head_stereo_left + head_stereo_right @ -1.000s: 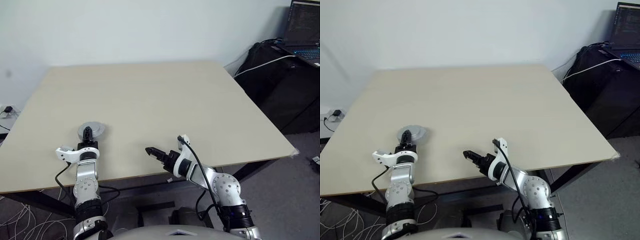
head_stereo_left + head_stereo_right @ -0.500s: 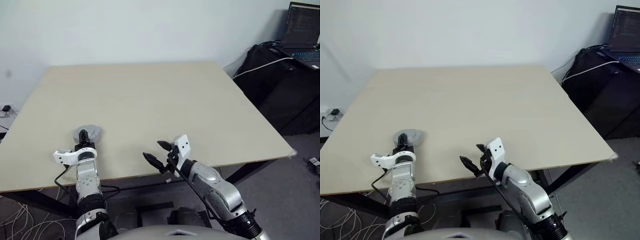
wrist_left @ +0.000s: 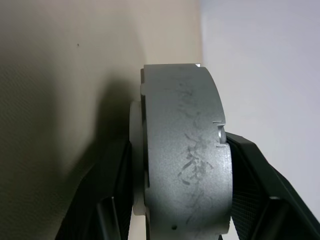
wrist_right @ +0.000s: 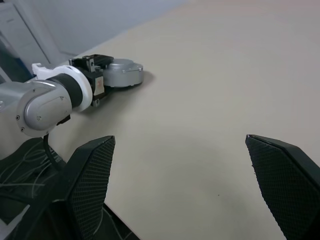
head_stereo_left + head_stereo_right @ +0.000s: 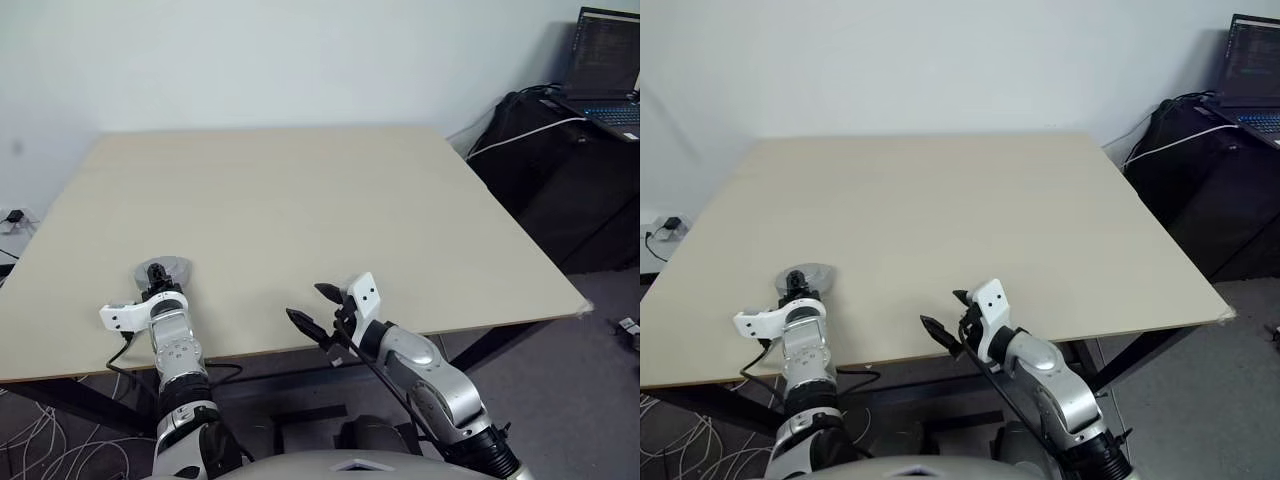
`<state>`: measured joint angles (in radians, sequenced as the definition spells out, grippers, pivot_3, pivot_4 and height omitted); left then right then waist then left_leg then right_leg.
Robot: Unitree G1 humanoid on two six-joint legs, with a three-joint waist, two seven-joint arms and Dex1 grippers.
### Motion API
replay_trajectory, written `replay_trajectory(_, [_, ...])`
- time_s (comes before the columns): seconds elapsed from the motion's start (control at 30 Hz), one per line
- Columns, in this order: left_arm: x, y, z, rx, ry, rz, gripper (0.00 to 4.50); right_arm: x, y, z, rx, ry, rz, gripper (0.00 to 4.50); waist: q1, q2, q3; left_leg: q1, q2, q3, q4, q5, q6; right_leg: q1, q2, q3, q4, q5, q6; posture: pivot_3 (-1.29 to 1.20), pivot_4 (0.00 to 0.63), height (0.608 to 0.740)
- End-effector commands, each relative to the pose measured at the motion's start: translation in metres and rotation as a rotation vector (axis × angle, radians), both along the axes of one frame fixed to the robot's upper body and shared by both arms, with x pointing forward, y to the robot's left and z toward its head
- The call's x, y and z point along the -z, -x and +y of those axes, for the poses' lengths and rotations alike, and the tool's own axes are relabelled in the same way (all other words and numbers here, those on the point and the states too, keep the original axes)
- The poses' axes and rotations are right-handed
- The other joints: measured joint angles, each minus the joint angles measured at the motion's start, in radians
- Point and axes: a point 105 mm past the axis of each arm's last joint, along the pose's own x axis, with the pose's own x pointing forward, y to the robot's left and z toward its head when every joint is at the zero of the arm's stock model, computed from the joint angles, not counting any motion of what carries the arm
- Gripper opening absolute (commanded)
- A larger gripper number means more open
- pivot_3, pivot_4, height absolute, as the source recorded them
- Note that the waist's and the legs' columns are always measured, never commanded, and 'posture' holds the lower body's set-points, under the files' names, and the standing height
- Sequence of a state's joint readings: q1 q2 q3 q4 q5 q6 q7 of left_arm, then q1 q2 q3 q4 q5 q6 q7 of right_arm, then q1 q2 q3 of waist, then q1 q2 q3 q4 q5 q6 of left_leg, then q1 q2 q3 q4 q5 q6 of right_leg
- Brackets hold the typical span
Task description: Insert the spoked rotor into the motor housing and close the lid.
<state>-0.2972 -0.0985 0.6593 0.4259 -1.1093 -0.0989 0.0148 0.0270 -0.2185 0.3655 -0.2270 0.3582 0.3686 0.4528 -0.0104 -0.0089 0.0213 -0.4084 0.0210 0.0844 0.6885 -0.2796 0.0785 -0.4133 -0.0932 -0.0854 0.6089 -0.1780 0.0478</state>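
The left gripper clamps its two black fingers on the closed motor housing, a grey round body resting on the table at about 8 o'clock, near the front-left edge. The right gripper hangs at 6 o'clock over the front edge, fingers spread wide, grasping nothing, well apart from the housing

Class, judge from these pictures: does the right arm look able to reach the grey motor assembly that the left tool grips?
Probably yes: bare table lies between the open right tool and the motor assembly; the left tool clamps its near side only.
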Motion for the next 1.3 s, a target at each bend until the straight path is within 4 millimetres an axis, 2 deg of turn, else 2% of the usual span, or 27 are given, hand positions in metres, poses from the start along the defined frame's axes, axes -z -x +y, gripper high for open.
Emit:
replay_trajectory(0.03, [0.003,-0.001,-0.001,-0.002,-0.004,0.02,2.82,-0.008,-0.003,-0.002,0.011,-0.013,-0.03,4.5,0.0,0.001,0.0,0.001,0.0,0.0,0.0,0.0,0.0,0.0,0.0,0.0,0.0,0.0,0.0,0.0,0.0,0.74])
replay_trajectory(0.2, [0.008,0.003,-0.003,0.008,-0.011,0.052,4.37,-0.007,-0.004,-0.002,0.016,-0.011,-0.026,4.5,0.0,0.006,-0.003,0.006,0.001,0.0,-0.001,0.0,0.0,0.001,0.0,-0.001,0.0,0.0,0.0,0.0,0.0,0.74])
replay_trajectory(0.23, [0.009,0.004,-0.004,0.012,-0.014,0.06,4.47,-0.007,-0.004,-0.002,0.017,-0.011,-0.025,4.5,-0.001,0.008,-0.004,0.007,0.001,0.001,-0.001,0.0,0.0,0.002,-0.001,-0.001,0.0,0.0,0.0,0.0,0.0,0.74])
replay_trajectory(0.43, [0.017,0.017,-0.01,0.034,-0.023,0.114,4.47,-0.007,-0.004,0.001,0.007,-0.009,-0.025,4.5,-0.005,0.008,-0.005,0.008,0.001,0.002,-0.001,-0.001,-0.001,0.001,-0.001,0.0,0.0,0.0,-0.001,0.0,0.0,0.74])
replay_trajectory(0.8, [0.038,0.063,-0.037,0.131,0.029,0.219,4.47,-0.01,-0.008,0.006,0.013,-0.046,-0.01,4.5,-0.019,0.01,-0.006,0.01,0.003,0.003,-0.004,-0.004,-0.004,0.0,0.0,0.001,0.0,-0.003,-0.004,0.0,0.0,0.74])
replay_trajectory(1.0, [0.039,0.082,-0.049,0.179,0.069,0.261,4.47,-0.011,-0.008,0.007,0.008,-0.053,-0.007,4.5,-0.021,0.012,-0.006,0.012,0.003,0.003,-0.005,-0.005,-0.004,0.0,0.0,0.001,0.0,-0.003,-0.004,0.0,0.0,0.74])
replay_trajectory(1.13, [0.03,0.084,-0.068,0.286,0.06,0.267,4.47,-0.012,-0.007,0.006,0.015,-0.068,0.002,4.5,-0.017,0.013,-0.006,0.012,0.004,0.004,-0.005,-0.005,-0.004,0.0,0.0,0.002,0.0,-0.003,-0.004,0.0,0.0,0.74])
replay_trajectory(1.23, [0.009,0.078,-0.091,0.486,-0.067,0.219,4.47,-0.012,-0.006,0.001,0.04,-0.077,0.009,4.5,-0.007,0.014,-0.005,0.011,0.003,0.004,-0.005,-0.005,-0.004,0.0,-0.001,0.002,0.0,-0.003,-0.004,0.0,0.0,0.74])
replay_trajectory(1.3, [-0.005,0.073,-0.1,0.575,-0.184,0.174,4.47,-0.011,-0.007,-0.004,0.073,-0.089,0.011,4.5,0.005,0.016,-0.004,0.01,0.002,0.004,-0.005,-0.005,-0.004,0.0,-0.002,0.001,-0.001,-0.004,-0.004,0.0,0.0,0.74])
